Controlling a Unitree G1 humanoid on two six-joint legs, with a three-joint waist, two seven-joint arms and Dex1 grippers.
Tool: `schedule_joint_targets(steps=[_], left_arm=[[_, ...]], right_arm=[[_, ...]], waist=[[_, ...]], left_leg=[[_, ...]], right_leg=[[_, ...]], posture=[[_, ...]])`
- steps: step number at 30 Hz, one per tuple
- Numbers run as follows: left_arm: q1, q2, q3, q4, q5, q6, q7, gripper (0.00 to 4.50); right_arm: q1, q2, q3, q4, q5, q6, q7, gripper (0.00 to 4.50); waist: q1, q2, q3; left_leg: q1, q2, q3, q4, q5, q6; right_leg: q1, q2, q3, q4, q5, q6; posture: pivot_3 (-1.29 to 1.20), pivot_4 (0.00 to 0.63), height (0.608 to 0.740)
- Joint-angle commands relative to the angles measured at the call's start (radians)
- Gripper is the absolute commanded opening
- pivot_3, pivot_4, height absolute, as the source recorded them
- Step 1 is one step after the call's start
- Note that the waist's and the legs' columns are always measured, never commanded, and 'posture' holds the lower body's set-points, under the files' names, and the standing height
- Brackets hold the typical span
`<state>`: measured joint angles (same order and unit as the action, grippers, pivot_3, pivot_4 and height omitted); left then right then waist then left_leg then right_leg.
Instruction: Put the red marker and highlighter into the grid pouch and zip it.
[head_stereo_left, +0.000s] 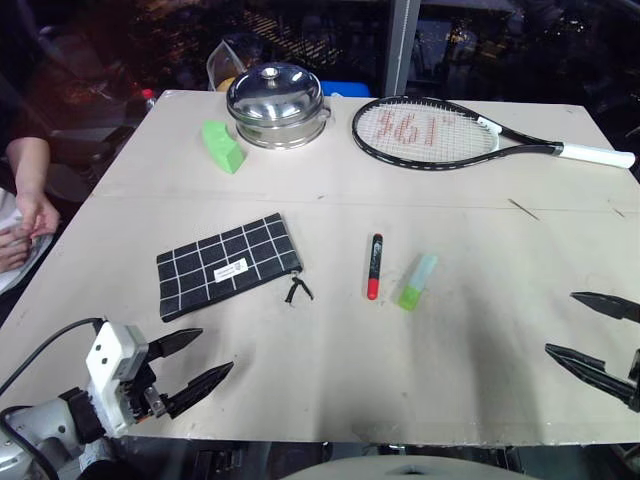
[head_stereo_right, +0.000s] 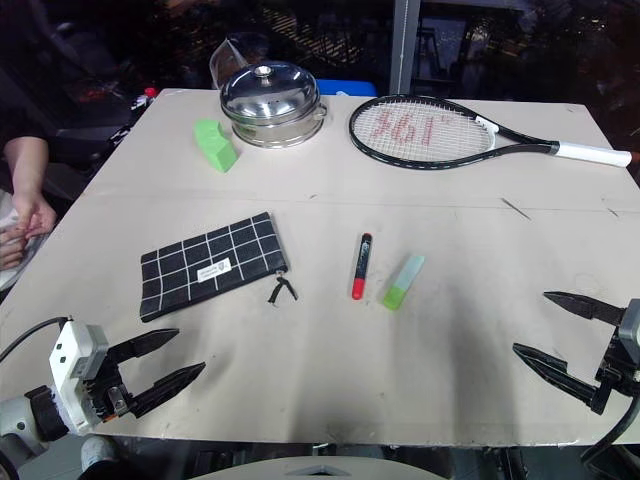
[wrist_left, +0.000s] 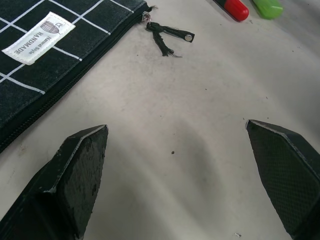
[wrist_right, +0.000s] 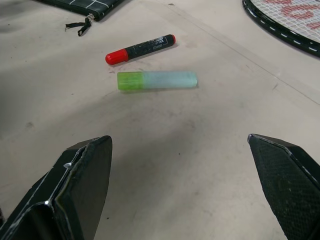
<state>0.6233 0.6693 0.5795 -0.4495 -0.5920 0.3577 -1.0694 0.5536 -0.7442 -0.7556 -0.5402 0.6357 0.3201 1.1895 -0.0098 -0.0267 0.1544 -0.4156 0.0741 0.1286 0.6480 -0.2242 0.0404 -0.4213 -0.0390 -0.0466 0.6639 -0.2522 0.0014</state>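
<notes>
The grid pouch (head_stereo_left: 228, 265) lies flat on the table, left of centre, zipped, its black pull cord (head_stereo_left: 297, 290) trailing from the right corner. To its right lies the red marker (head_stereo_left: 374, 266), red cap toward me. Beside that rests the highlighter (head_stereo_left: 417, 281), green end nearest me. My left gripper (head_stereo_left: 210, 356) hovers open near the front left edge, short of the pouch. Open too, my right gripper (head_stereo_left: 578, 327) hangs at the front right, well apart from both pens. Both pairs of fingers hold nothing.
A steel lidded pot (head_stereo_left: 277, 104) and a green wedge block (head_stereo_left: 223, 146) stand at the back left. A tennis racket (head_stereo_left: 450, 135) lies across the back right. A person's hands (head_stereo_left: 25, 222) rest at the left edge of the table (head_stereo_left: 330, 370).
</notes>
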Motion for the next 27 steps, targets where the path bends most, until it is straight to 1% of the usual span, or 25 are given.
schedule_joint_targets(steps=[1,3,6,7,8,9,10,11,13,14,16,17,19,21,23,25,27], left_arm=[[-0.041,-0.007,0.012,-0.035,-0.067,0.047,0.062,4.49],[-0.113,-0.022,0.023,-0.080,-0.184,0.162,0.181,4.49],[-0.183,-0.027,0.039,-0.100,-0.253,0.248,0.294,4.49],[-0.204,-0.013,0.036,-0.089,-0.264,0.295,0.333,4.49],[-0.240,-0.004,0.039,-0.060,-0.230,0.294,0.376,4.49],[-0.263,0.014,0.042,-0.029,-0.164,0.252,0.391,4.49],[-0.262,0.046,0.041,0.010,-0.045,0.122,0.358,4.49],[-0.237,0.079,0.041,0.052,0.078,-0.050,0.288,4.49],[-0.187,0.125,0.041,0.153,0.242,-0.358,0.168,4.49],[-0.177,0.134,0.041,0.195,0.275,-0.451,0.139,4.49],[-0.175,0.170,0.068,0.373,0.342,-0.672,0.094,4.49],[-0.191,0.202,0.070,0.505,0.396,-0.807,0.097,4.49],[-0.242,0.249,0.035,0.734,0.499,-1.013,0.137,4.49],[-0.297,0.267,-0.027,0.881,0.572,-1.151,0.173,4.49],[-0.348,0.281,-0.066,0.979,0.632,-1.235,0.228,4.49],[-0.403,0.289,-0.111,1.049,0.691,-1.310,0.286,4.49],[-0.463,0.287,-0.165,1.091,0.738,-1.358,0.329,4.49]], right_arm=[[-0.014,0.024,0.010,-0.027,0.010,-0.046,-0.013,4.42],[-0.051,0.048,0.064,-0.061,0.032,-0.057,-0.039,4.42],[-0.105,0.067,0.115,-0.090,0.063,-0.057,-0.070,4.42],[-0.127,0.072,0.141,-0.110,0.102,-0.040,-0.081,4.42],[-0.143,0.070,0.178,-0.137,0.142,-0.023,-0.079,4.42],[-0.151,0.062,0.210,-0.157,0.162,-0.015,-0.066,4.42],[-0.153,0.048,0.241,-0.174,0.167,-0.014,-0.046,4.42],[-0.151,0.034,0.263,-0.185,0.158,-0.018,-0.027,4.42],[-0.147,0.015,0.289,-0.196,0.142,-0.030,-0.010,4.42],[-0.146,0.010,0.295,-0.197,0.140,-0.034,-0.009,4.42],[-0.146,0.010,0.312,-0.198,0.136,-0.044,-0.009,4.42],[-0.150,0.017,0.321,-0.196,0.136,-0.051,-0.015,4.42],[-0.166,0.044,0.334,-0.194,0.140,-0.064,-0.045,4.42],[-0.176,0.050,0.345,-0.189,0.130,-0.072,-0.056,4.42],[-0.176,0.047,0.346,-0.189,0.126,-0.073,-0.059,4.42],[-0.172,0.047,0.339,-0.195,0.133,-0.071,-0.070,4.42],[-0.166,0.047,0.339,-0.205,0.136,-0.071,-0.082,4.42]], waist=[[0.000,0.000,0.000],[0.004,-0.001,0.000],[0.004,0.001,-0.001],[0.003,0.001,-0.001],[0.002,0.001,-0.001],[0.000,0.000,-0.001],[0.000,0.000,-0.001],[-0.002,0.000,-0.001],[-0.002,0.000,-0.001],[-0.001,0.001,-0.001],[0.002,0.001,-0.001],[0.002,0.001,-0.001],[0.006,0.000,-0.002],[0.009,0.002,-0.002],[0.014,0.004,-0.003],[0.025,0.003,-0.006],[0.031,0.007,-0.009]], left_leg=[[0.000,0.000,0.000,0.000,0.000,0.000],[0.000,0.000,0.000,-0.001,0.000,0.001],[0.000,0.000,-0.001,0.001,0.000,0.001],[0.000,0.000,-0.001,0.001,0.000,0.001],[0.000,0.000,-0.001,0.000,0.000,0.001],[0.000,0.000,-0.001,0.000,0.000,0.001],[0.001,0.000,-0.001,0.000,0.000,0.001],[0.001,0.000,-0.001,0.000,0.000,0.001],[0.001,0.000,-0.001,-0.001,-0.001,0.000],[0.001,0.000,-0.001,-0.001,-0.001,0.000],[0.001,-0.001,0.001,-0.002,-0.002,0.001],[0.000,-0.001,0.001,-0.002,-0.002,0.002],[0.000,-0.001,0.000,-0.002,-0.002,0.002],[0.000,-0.001,0.000,-0.002,-0.002,0.002],[-0.001,-0.001,0.001,-0.002,-0.003,0.003],[-0.001,-0.002,0.002,-0.002,-0.003,0.004],[-0.001,-0.002,0.002,-0.003,-0.003,0.004]], right_leg=[[0.000,0.000,0.000,0.000,0.000,0.000],[0.000,0.000,0.000,-0.001,0.000,0.000],[0.002,0.000,-0.001,0.000,0.000,0.000],[0.002,0.000,-0.001,-0.001,0.000,0.000],[0.003,0.000,-0.001,-0.001,0.000,0.000],[0.004,0.000,-0.001,-0.001,0.000,0.000],[0.004,0.000,-0.001,-0.001,0.000,0.000],[0.004,0.001,-0.001,-0.001,0.000,0.000],[0.003,0.003,-0.002,-0.002,0.003,-0.005],[0.003,0.002,-0.002,-0.002,0.003,-0.005],[0.003,-0.001,-0.002,-0.003,0.003,-0.005],[0.002,-0.002,-0.002,-0.003,0.003,-0.005],[0.002,-0.004,-0.003,-0.003,0.003,-0.005],[0.002,-0.005,-0.004,-0.003,0.002,-0.005],[0.002,-0.007,-0.005,-0.004,0.002,-0.005],[0.002,-0.009,-0.005,-0.004,0.002,-0.005],[0.002,-0.012,-0.008,-0.005,0.002,-0.005]], posture=[[0.00,0.150,0.740],[0.00,0.150,0.740],[0.00,0.150,0.740],[0.00,0.150,0.740],[0.00,0.150,0.740],[0.00,0.150,0.740],[0.00,0.150,0.740],[0.00,0.150,0.740],[0.00,0.150,0.740],[0.00,0.150,0.740],[0.00,0.150,0.740],[0.00,0.150,0.740],[0.00,0.150,0.740],[0.00,0.150,0.740],[0.00,0.150,0.740],[0.00,0.150,0.740],[0.00,0.150,0.740]])
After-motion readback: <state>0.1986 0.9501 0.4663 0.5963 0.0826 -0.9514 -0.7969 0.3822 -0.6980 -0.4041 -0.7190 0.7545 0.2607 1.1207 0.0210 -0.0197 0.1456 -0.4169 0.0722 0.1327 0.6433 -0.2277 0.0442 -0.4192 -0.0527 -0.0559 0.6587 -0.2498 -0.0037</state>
